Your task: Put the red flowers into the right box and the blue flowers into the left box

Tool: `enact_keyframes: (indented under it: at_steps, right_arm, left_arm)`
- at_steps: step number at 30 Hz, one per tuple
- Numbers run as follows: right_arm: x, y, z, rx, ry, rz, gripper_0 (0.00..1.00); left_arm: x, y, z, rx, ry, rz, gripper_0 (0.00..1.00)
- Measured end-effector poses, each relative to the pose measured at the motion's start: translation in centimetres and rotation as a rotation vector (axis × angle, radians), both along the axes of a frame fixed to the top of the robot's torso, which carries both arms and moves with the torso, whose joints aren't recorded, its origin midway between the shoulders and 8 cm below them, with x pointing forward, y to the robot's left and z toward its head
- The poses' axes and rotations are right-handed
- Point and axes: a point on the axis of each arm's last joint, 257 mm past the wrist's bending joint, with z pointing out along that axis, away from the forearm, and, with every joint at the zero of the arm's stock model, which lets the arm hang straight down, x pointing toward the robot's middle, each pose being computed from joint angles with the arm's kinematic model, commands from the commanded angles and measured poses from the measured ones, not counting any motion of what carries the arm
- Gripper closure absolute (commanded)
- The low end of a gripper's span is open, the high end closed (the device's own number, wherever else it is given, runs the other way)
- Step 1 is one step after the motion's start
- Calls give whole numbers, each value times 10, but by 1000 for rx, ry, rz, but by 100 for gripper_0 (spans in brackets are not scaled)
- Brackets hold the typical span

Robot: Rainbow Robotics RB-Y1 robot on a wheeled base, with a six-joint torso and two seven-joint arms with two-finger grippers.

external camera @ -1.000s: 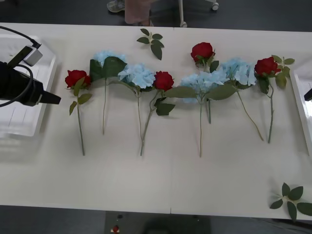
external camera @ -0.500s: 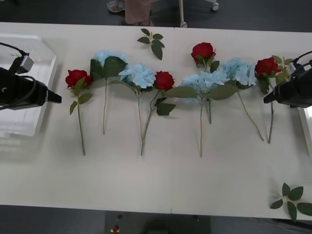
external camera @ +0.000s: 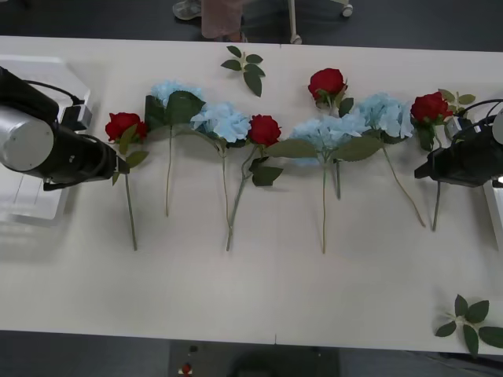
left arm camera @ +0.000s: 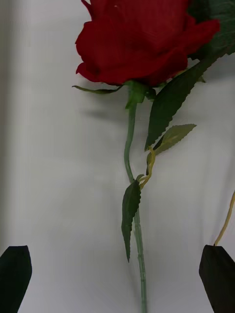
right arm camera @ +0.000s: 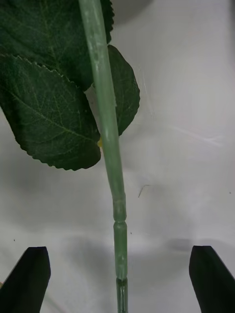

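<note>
Several red flowers and blue flowers lie in a row across the white table. My left gripper [external camera: 118,166] hovers over the stem of the leftmost red flower [external camera: 124,124]. In the left wrist view its black fingers [left arm camera: 14,279] stand open on either side of that rose's stem [left arm camera: 132,161]. My right gripper [external camera: 425,171] is over the stem of the rightmost red flower [external camera: 430,106], open, with the stem [right arm camera: 110,146] between its fingers [right arm camera: 213,276]. Blue flowers [external camera: 222,119] lie in the middle. The left box [external camera: 31,200] is at the far left. The right box [external camera: 493,200] shows by its edge.
A bloomless leaf sprig [external camera: 245,67] lies near the table's far edge and another [external camera: 474,322] at the near right corner. The near half of the table below the stems is bare.
My left arm has turned and come down over the leftmost rose. My right arm came in from the right edge and settled over the rightmost rose's stem.
</note>
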Motion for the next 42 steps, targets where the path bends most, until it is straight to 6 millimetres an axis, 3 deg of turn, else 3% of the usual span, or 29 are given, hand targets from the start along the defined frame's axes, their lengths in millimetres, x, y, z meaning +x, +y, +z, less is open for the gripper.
enact_keyframes:
  at_steps: [1,3,4,12,18,26,29,32,35,39,42]
  right_arm:
    - [0,0,0,0,0,0,40]
    - [1,0,1,-1,-6,-1,86]
    - [4,-1,2,-2,-16,-3,100]
    - [11,-7,5,-33,-51,4,100]
    - [15,-11,7,-56,-69,11,100]
    - [18,-9,11,-46,-74,10,100]
    - [8,-2,21,-6,-16,16,100]
    - [5,-3,48,17,12,46,100]
    - [-1,-17,83,18,41,48,100]
    - [-10,-42,135,3,59,33,100]
    - [-15,-74,165,-88,58,25,100]
  left_arm:
    - [2,-1,-1,16,-5,1,0]
    - [6,-2,-2,43,-17,20,0]
    - [9,-2,-2,52,-25,32,0]
    - [17,3,-6,132,-63,73,0]
    - [32,-1,-24,111,-71,95,0]
    - [49,-12,-37,129,-90,79,0]
    - [50,-16,-37,131,-94,74,0]
    - [49,-16,-38,132,-93,73,0]
    - [48,-16,-40,139,-90,69,0]
    - [41,-14,-52,176,-72,49,0]
    - [37,-12,-60,191,-56,44,0]
